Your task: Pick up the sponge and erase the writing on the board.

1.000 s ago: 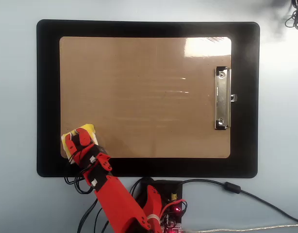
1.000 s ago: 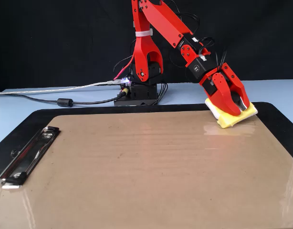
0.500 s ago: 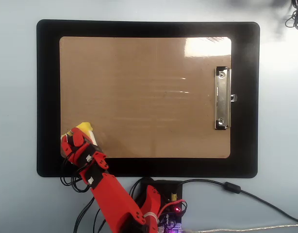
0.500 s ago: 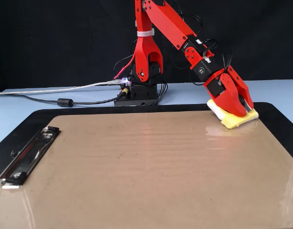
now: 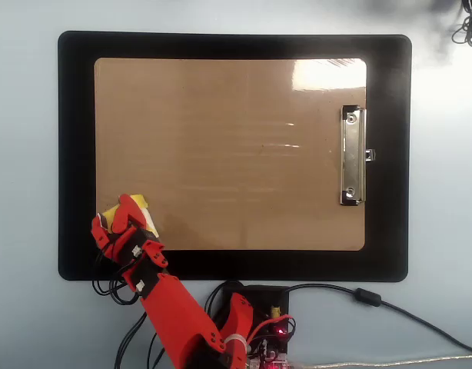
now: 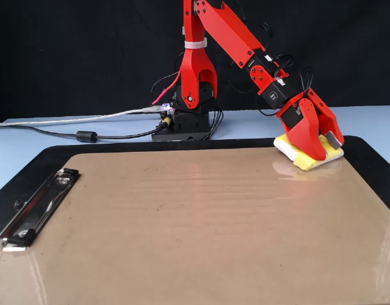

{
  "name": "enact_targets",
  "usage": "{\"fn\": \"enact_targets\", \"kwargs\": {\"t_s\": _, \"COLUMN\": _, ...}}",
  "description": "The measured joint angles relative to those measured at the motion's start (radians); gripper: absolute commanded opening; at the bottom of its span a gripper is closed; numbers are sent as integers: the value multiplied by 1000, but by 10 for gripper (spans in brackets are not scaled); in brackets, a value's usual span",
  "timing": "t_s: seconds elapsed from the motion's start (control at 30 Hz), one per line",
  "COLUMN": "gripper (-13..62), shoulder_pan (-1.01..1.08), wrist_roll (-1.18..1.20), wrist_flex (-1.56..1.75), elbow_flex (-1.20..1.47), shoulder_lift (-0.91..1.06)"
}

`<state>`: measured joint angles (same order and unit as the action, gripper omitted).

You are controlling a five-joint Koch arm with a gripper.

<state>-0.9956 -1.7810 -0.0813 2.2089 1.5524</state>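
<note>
The tan board [image 5: 236, 154] lies on a black mat [image 5: 74, 154], with its silver clip [image 5: 353, 155] at the right in the overhead view. I see no dark writing on it, only glare and faint specks. The yellow sponge [image 5: 141, 203] sits on the board's near-left corner in the overhead view. My red gripper [image 5: 128, 221] is down over it, with its jaws closed around the sponge's top. In the fixed view the sponge [image 6: 303, 161] rests flat on the board [image 6: 195, 222] at the far right, under the gripper [image 6: 317, 149]. The knob is hidden.
The arm's base [image 6: 188, 108] stands just past the mat's edge, with cables [image 6: 87, 135] trailing left in the fixed view. More cable loops [image 5: 113, 288] lie beside the mat in the overhead view. The clip [image 6: 36, 206] is at the board's left in the fixed view.
</note>
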Motion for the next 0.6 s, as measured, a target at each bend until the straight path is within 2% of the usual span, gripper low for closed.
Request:
{"fn": "enact_targets", "kwargs": {"t_s": 0.33, "gripper": 342, "shoulder_pan": 11, "wrist_roll": 2, "wrist_flex": -26, "elbow_flex": 29, "shoulder_lift": 196}}
{"fn": "enact_targets", "kwargs": {"t_s": 0.6, "gripper": 341, "shoulder_pan": 129, "wrist_roll": 2, "wrist_flex": -28, "elbow_flex": 31, "shoulder_lift": 333}}
